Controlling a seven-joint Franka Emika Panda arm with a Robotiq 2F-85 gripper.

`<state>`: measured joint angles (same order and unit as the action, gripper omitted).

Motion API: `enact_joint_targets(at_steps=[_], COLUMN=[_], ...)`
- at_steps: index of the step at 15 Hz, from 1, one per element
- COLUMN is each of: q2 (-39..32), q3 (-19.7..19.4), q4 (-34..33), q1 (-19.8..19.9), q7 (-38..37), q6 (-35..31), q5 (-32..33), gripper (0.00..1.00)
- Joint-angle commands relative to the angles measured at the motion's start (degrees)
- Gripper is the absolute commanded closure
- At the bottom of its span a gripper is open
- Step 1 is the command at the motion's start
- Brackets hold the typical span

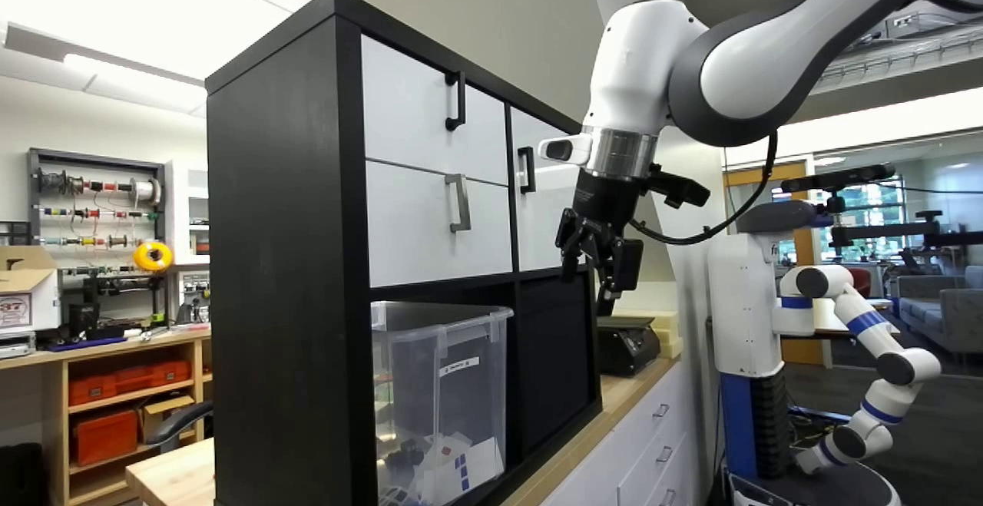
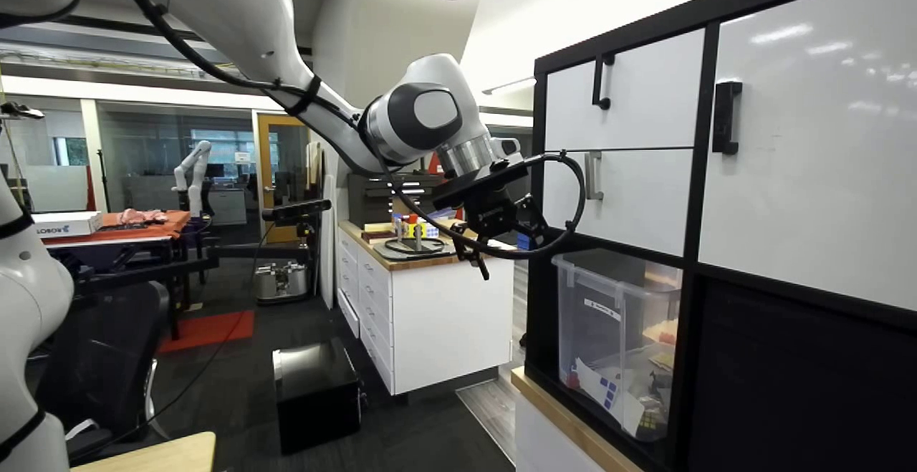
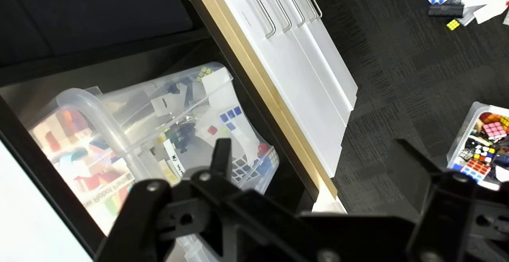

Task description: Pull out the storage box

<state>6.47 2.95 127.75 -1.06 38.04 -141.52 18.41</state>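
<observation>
below white drawers (image 1: 415, 222), in lower cubby (image 3: 115, 65): clear storage box (image 1: 445, 406) w/ odds & ends (image 1: 461, 466). claw (image 3: 316, 164) spread wide, nothing held. box prob. stiff, slick, maybe heavy-ish; best hold: front rim (image 1: 476, 320), mid-span, pull level.

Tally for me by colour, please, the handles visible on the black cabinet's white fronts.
Black handles: 2
Grey handle, on the drawer above the box: 1
Total: 3

Black shelving unit (image 1: 280, 260) — white-fronted drawers (image 1: 415, 99), clear storage box (image 1: 29, 279)
</observation>
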Motion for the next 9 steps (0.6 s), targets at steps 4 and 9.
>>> enact_joint_targets(at_steps=[4, 9], q2=[-0.15, -0.68], q3=[0.01, 1.51], q4=[-0.38, -0.78], q1=[-0.76, -1.11], q7=[-2.93, -10.20], q6=[0.60, -1.19], q5=[1.38, 6.09], gripper=[0.00, 0.00])
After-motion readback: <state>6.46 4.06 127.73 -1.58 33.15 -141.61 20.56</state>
